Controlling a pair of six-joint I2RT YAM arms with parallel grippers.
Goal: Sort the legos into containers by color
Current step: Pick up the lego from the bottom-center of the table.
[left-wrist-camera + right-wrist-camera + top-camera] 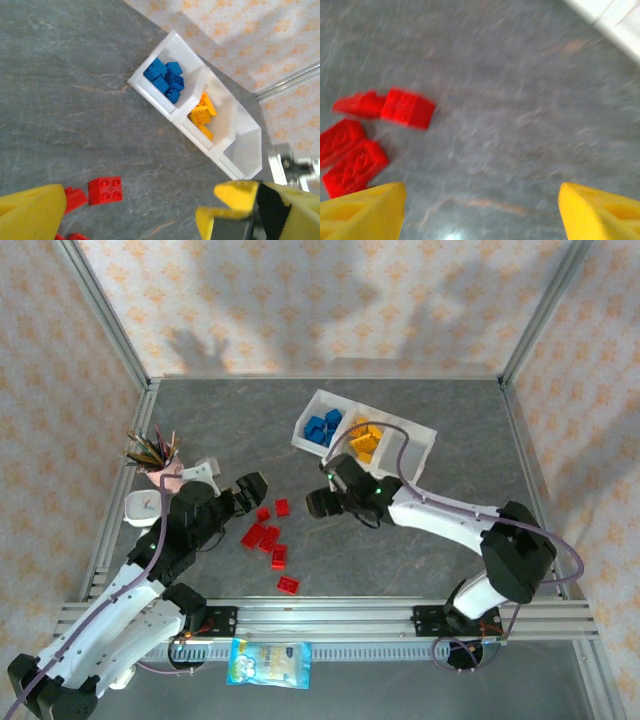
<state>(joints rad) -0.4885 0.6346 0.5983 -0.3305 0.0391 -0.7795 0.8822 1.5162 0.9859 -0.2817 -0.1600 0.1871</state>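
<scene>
While the left claw (250,490) and right claw (318,503) hang wide and empty, red bricks (262,535) wait between them.
Small and studded, they lie scattered on the grey table (230,430), just left of the right claw and beside the left claw, which looks nearer; beyond, the white tray (422,435) holds blue bricks (322,427) and yellow bricks (364,442), its end compartment unfilled.

Both arms, left arm (120,600) & right arm (450,515), have white shells on the long links and black housings at the joints, w/ a grey-lilac cable running along each. The left gripper (252,490) & right gripper (318,502) look black from above, but the wrist cams show bright yellow fingers (30,212), one on the left w/ a black part set in. A small green LED (380,481) glows near the right arm's wrist; the bases (440,620) are black w/ bits of orange wire.
</scene>
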